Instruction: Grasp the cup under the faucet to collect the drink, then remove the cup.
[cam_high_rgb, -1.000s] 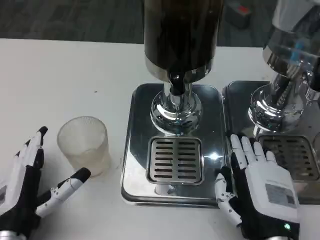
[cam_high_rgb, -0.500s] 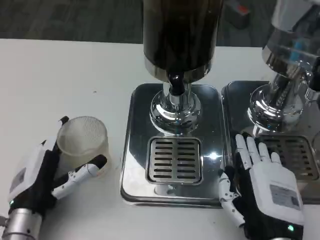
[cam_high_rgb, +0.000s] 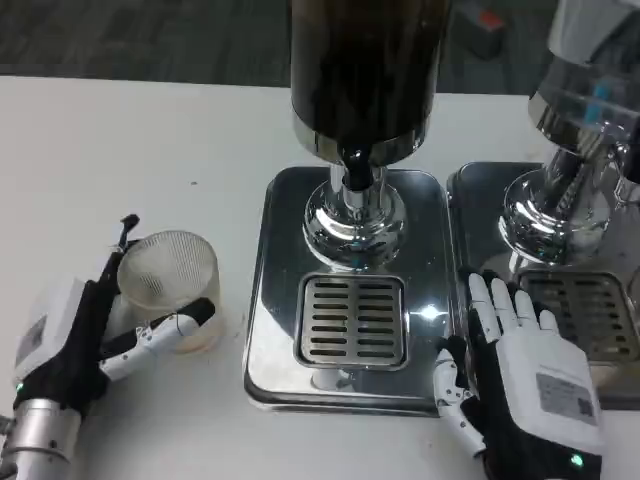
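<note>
Cup (cam_high_rgb: 171, 288), a frosted translucent tumbler, stands upright on the white table (cam_high_rgb: 120, 150) well to the left of the dispenser's drip grate (cam_high_rgb: 354, 320), not under the faucet (cam_high_rgb: 352, 163). Its inside looks empty, though the ribbed wall makes that hard to judge. The left hand (cam_high_rgb: 85, 335) wraps around it from the near-left side: one black-tipped finger rises along the cup's far-left edge and another white finger curls across its front wall near the base, as the hand closes on the cup between them. The dark-filled dispenser (cam_high_rgb: 362, 75) stands behind the grate on a polished steel tray (cam_high_rgb: 270, 300), with the short black faucet hanging above the chrome pedestal, just behind the grate. To the right of the grate, the right hand (cam_high_rgb: 520, 375) lies palm down with its fingers spread apart and holding nothing; it rests over the seam between this tray and a second steel tray (cam_high_rgb: 470, 200) that carries another dispenser (cam_high_rgb: 590, 90) at the right edge.
</note>
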